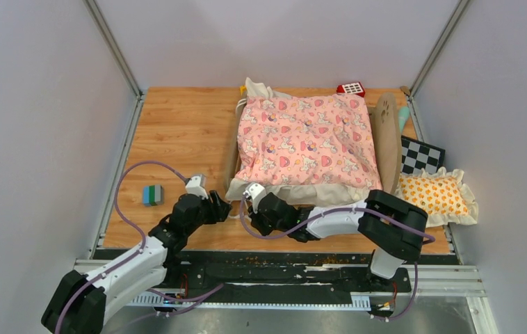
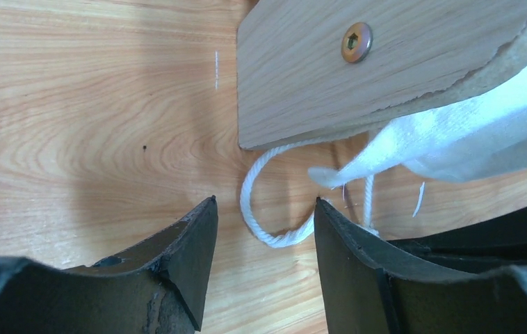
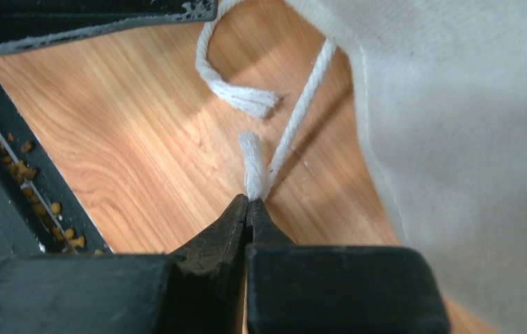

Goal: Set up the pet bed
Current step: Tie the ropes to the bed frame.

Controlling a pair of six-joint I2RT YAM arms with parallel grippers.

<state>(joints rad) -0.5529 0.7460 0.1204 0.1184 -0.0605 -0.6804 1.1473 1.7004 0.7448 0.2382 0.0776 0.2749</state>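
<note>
So my right fingers [image 3: 233, 226] are pinched closed on the frayed end of a white cord [image 3: 252, 156]. The cord comes out from under the cream fabric at the near left corner of the pet bed [image 1: 386, 139]. My left fingers [image 2: 191, 236] are spread open right by that wooden corner, low over the tabletop [image 2: 73, 104], with a loop of the cord lying between them. The bed sits toward the back, pink quilt [image 1: 306, 136] spread over it.

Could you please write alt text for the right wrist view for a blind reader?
The right gripper is shut on the frayed end of a white cord, just above the wooden table. The cord runs up to pale fabric filling the right side; a second cord end curls nearby.
</note>
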